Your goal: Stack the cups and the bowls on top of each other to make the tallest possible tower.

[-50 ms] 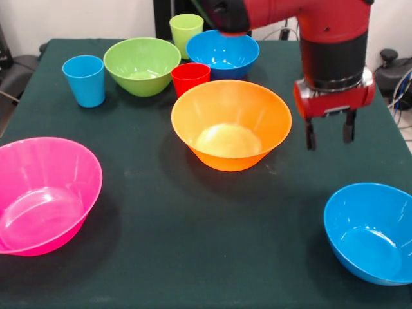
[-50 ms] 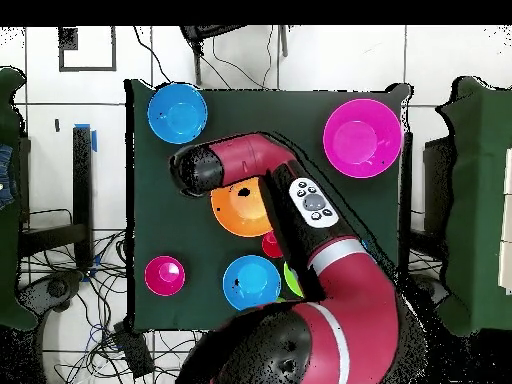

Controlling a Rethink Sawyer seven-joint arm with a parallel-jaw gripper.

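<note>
The big orange bowl (image 1: pixel 230 122) (image 2: pixel 238 213) stands empty mid-table. Just right of it in the front view my gripper (image 1: pixel 329 135) hangs open above the cloth, holding nothing; the overhead view hides it under the arm. A large pink bowl (image 1: pixel 45 193) (image 2: pixel 362 137) sits at front left and a blue bowl (image 1: pixel 370 232) (image 2: pixel 177 112) at front right. Behind the orange bowl are a red cup (image 1: pixel 190 77) (image 2: pixel 271 243), a second blue bowl (image 1: pixel 222 55) (image 2: pixel 251 282), a lime green bowl (image 1: pixel 141 64), a light blue cup (image 1: pixel 85 79) and a lime green cup (image 1: pixel 186 32). All stand apart, none stacked.
The overhead view also shows a small magenta bowl (image 2: pixel 164 275) near the table corner by the robot's base. The dark green table (image 1: pixel 193 225) ends close to the pink and front blue bowls. My red arm (image 2: pixel 300 230) covers the table's middle from above.
</note>
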